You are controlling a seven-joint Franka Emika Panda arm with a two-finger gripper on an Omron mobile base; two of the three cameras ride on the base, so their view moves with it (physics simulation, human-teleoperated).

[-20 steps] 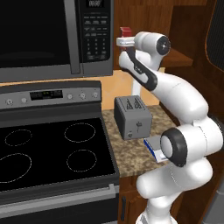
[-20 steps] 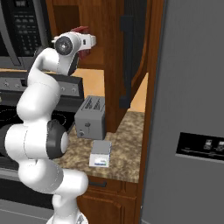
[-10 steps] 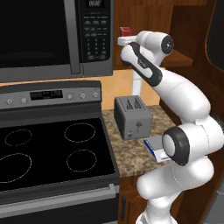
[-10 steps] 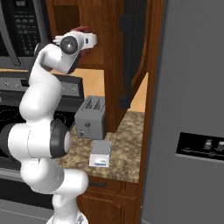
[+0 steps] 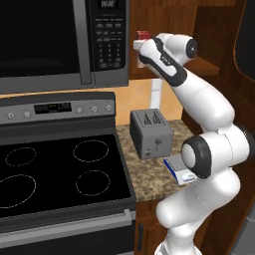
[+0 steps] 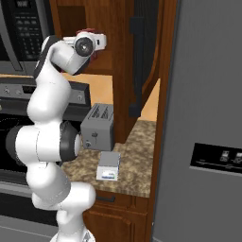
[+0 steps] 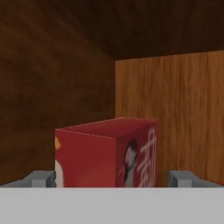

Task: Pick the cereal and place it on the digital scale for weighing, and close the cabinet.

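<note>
The cereal [image 7: 109,153] is a small red box standing upright on the shelf inside the cabinet [image 7: 170,105]. My gripper [image 7: 111,179] is open, with one fingertip [image 7: 41,178] on each side of the box and a small gap at the right. In the left base view the gripper [image 5: 141,47] reaches into the cabinet beside the microwave, with the red top of the cereal [image 5: 143,34] just above it. The cabinet door [image 6: 146,47] hangs open. The digital scale [image 6: 108,166] lies flat on the counter in front of the toaster; in the left base view the scale [image 5: 175,169] is partly hidden by my elbow.
A grey toaster [image 5: 151,132] stands on the granite counter [image 6: 134,160] under the cabinet. The black microwave [image 5: 60,40] hangs to the left above the stove [image 5: 60,174]. A grey fridge [image 6: 203,118] walls off the right side.
The hand has pushed a little deeper into the cabinet towards the cereal, and the wrist has turned slightly. The jaws have stayed wide. Nothing else has moved.
</note>
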